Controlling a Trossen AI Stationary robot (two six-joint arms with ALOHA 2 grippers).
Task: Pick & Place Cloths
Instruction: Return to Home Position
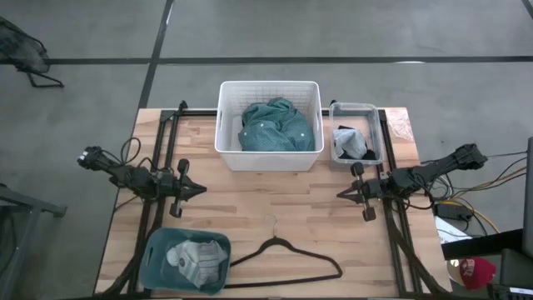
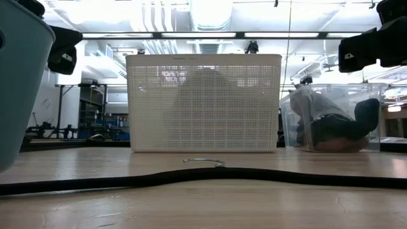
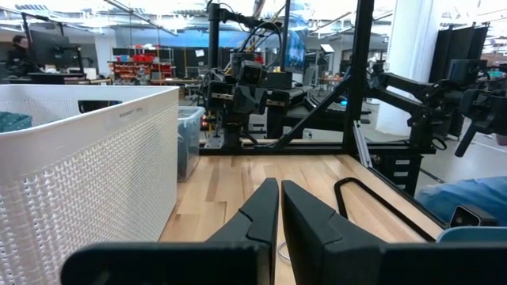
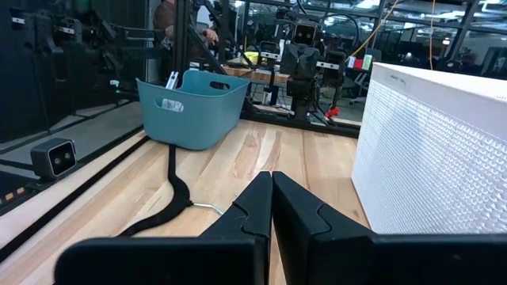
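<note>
floor (image 1: 333,33): grey concrete, dark lines crossing | worktop (image 1: 275,208): pale wood planks | ceiling (image 2: 210,16): white ducts, bright strip lights | far room: shelves (image 3: 136,70) with red boxes | right of worktop: orange and yellow cables (image 1: 500,177), red cap (image 1: 476,271)

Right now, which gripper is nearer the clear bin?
Right. The right gripper is close by the clear bin's corner. The left gripper is far off, past the opposite side of the white basket.
</note>
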